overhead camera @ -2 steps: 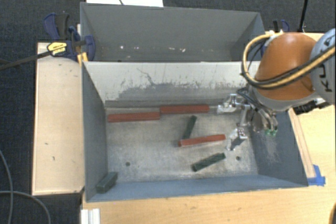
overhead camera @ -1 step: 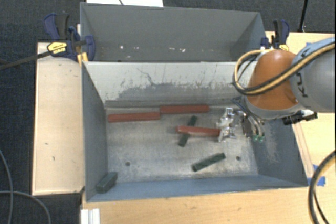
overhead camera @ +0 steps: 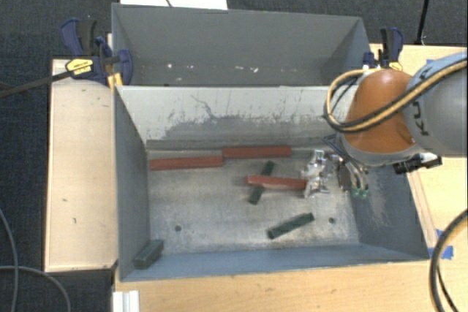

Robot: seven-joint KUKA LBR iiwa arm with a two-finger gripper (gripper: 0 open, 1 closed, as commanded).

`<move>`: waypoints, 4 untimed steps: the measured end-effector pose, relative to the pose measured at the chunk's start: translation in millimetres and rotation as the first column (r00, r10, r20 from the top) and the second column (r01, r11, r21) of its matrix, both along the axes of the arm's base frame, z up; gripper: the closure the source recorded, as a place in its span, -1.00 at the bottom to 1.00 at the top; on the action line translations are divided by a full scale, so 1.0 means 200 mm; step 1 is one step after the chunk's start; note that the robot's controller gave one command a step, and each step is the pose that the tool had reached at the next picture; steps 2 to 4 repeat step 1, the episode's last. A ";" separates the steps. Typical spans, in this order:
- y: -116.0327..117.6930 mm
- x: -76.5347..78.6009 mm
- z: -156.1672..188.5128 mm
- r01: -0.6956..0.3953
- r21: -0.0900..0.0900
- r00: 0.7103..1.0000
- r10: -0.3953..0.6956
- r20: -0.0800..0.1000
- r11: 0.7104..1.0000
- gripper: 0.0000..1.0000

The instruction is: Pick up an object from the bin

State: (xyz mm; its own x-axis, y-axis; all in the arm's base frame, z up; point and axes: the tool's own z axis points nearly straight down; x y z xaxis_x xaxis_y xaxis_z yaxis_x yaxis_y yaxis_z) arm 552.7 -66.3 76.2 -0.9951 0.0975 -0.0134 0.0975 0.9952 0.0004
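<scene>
Short reddish-brown rectangular bar [overhead camera: 276, 183], lying flat, long side nearly level, on the floor of the grey metal bin [overhead camera: 205, 223], right of centre

The bin [overhead camera: 131, 179] is scuffed matt metal, the reddish bars [overhead camera: 186, 163] and dark green blocks [overhead camera: 290, 225] dull, the pincer [overhead camera: 316, 175] shiny.

The claw [overhead camera: 318, 175] covers the right end of the short red-brown bar [overhead camera: 274, 183], so where that bar ends cannot be told. The bar crosses a dark green block [overhead camera: 255, 195] and hides its middle. The arm [overhead camera: 439, 113] is cut off by the right edge, and its orange cover [overhead camera: 376, 117] hides the right rear corner of the bin [overhead camera: 131, 157].
</scene>
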 end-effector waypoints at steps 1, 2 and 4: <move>0.11 0.03 0.66 0.013 0.001 1.000 -0.013 -0.010 1.000 1.00; 0.11 0.03 0.66 0.013 0.001 1.000 -0.013 -0.010 1.000 1.00; 0.11 0.03 0.66 0.013 0.001 1.000 -0.013 -0.010 1.000 1.00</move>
